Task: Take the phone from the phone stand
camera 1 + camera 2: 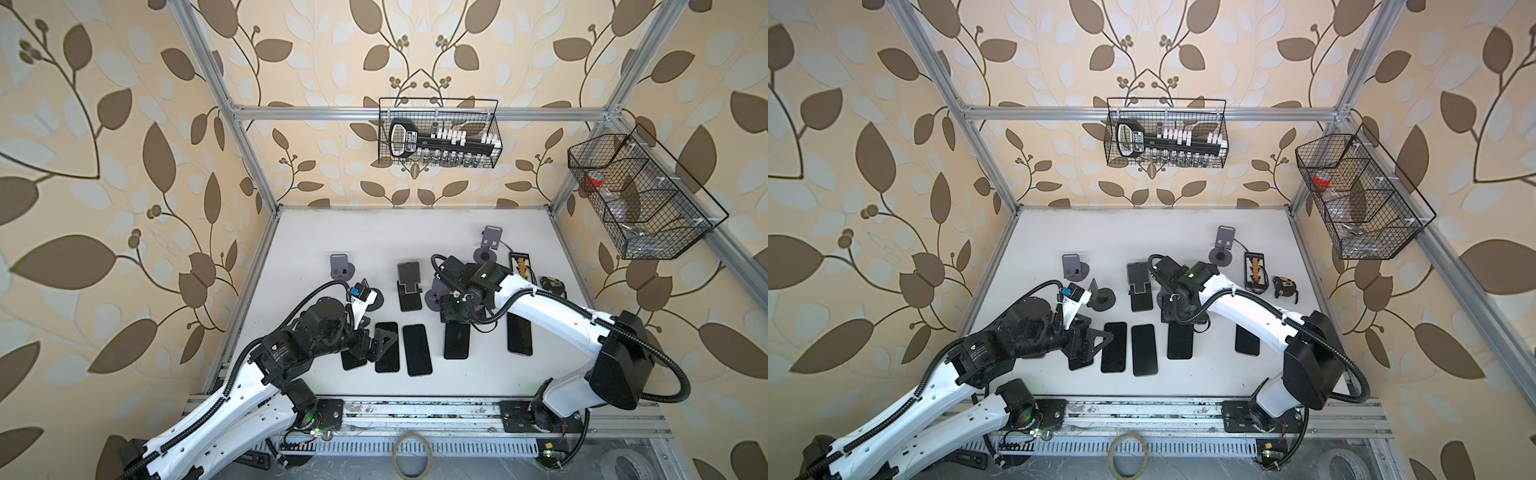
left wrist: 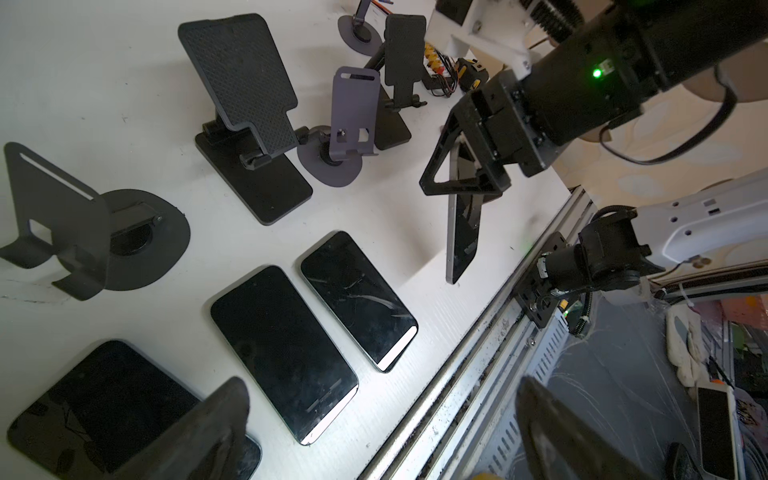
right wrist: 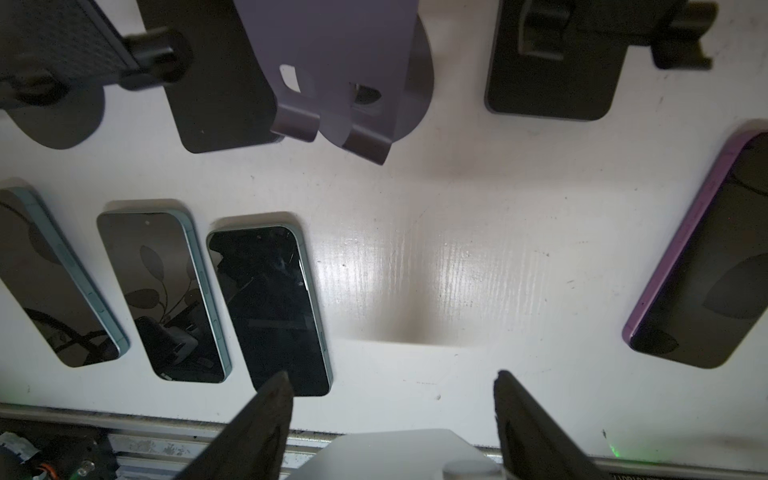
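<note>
Right claw (image 2: 459, 189) is clamped on the phone (image 2: 463, 237), which hangs edge-on just in front of the purple stand (image 2: 353, 120), clear of its lip and, as far as I can tell, off the table (image 3: 457, 249), so the lift-out looks done. Left claw (image 2: 382, 395) is spread wide and empty, further out from that stand, over the flat phones (image 2: 282, 353). Left to do, I'd say: lay the phone in the gap in that row in front of the stand and let go.
</note>
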